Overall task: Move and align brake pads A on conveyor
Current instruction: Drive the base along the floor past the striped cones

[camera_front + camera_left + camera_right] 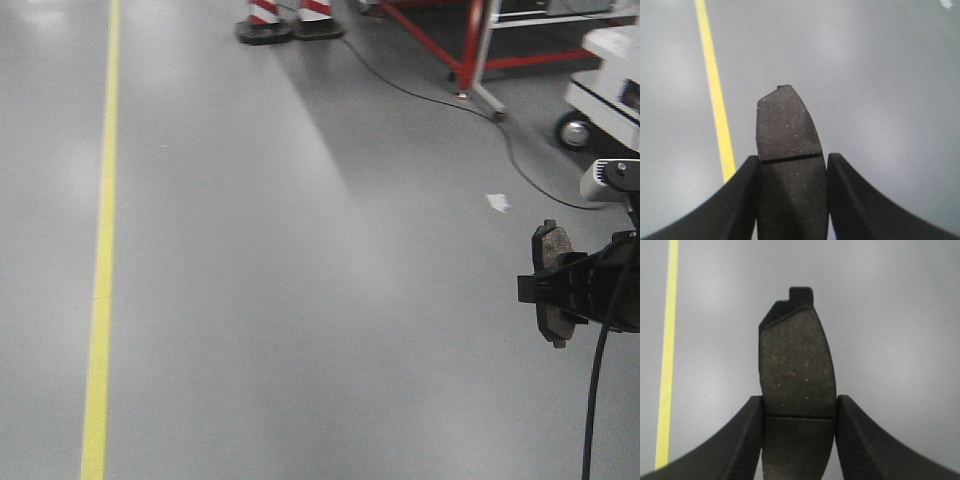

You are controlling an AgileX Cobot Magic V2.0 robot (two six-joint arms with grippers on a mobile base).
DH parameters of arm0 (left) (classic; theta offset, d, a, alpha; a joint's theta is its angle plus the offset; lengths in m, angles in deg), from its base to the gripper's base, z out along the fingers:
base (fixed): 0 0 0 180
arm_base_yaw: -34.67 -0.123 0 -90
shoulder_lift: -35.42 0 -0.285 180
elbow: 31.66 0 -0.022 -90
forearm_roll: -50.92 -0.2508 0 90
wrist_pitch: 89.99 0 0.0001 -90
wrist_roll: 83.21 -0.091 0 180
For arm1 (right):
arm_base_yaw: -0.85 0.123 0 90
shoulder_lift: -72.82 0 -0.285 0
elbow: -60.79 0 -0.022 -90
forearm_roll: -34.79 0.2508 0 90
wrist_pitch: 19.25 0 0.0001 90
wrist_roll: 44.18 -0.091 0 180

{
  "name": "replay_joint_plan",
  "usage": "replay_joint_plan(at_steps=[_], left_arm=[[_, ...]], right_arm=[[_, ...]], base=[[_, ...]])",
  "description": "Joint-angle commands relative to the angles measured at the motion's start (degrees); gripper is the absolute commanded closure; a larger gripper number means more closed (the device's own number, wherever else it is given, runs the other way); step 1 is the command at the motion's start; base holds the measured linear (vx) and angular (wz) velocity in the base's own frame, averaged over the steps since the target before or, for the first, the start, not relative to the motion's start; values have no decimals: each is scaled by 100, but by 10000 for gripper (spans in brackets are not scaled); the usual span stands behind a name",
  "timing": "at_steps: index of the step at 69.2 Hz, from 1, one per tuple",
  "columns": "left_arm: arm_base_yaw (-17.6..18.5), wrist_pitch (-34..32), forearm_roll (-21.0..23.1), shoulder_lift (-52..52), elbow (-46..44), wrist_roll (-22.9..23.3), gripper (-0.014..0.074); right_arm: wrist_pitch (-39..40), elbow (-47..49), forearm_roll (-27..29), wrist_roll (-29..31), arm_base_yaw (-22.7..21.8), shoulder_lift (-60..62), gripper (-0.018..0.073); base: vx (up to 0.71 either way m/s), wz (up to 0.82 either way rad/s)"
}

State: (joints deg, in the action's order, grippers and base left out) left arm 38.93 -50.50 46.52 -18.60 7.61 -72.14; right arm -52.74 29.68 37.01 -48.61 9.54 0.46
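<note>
Left gripper (792,159), with two black, curved, ribbed fingers (740,200): closed down to the width of a pad and clamping the first brake pad (787,125), a dark grey-brown, speckled, elongated friction block. Across it, level with the fingertips, a thin groove (790,159). Projecting forward past the tips, narrowed end away from the wrist, above smooth grey painted floor (880,100). In the left wrist view, just right of the yellow floor line (715,95).

Right gripper (800,400), of the same black build: likewise clamped tight on the second brake pad (796,360), brownish friction face toward the camera. At its far end, a dark backing plate with a square tab (801,292). In the right wrist view, well right of the yellow floor line and again above bare grey floor.

In the front view: the right gripper at the picture's right edge, far right of the line, holding its pad upright and on edge in the air.

Also right of the line, on the floor further off:
- a small white scrap (497,203)
- a black cable (520,170)
- a red metal frame (470,40)
- two red-and-white striped post bases (290,22)
- a white wheeled cart (605,95)
</note>
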Motion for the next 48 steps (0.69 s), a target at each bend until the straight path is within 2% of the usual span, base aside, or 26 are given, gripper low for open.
replay_joint_plan(at_steps=[1,23,48], left_arm=[[38,-422,-19,33,-154,13,433],[38,-411,-19,33,-154,13,433],[38,-382,-19,33,-154,13,433]], right_arm=[[426,170,-14,67,-12,139,492],[426,170,-14,67,-12,139,492],[426,170,-14,67,-12,139,492]], base=[[17,52],[19,41],[28,16]])
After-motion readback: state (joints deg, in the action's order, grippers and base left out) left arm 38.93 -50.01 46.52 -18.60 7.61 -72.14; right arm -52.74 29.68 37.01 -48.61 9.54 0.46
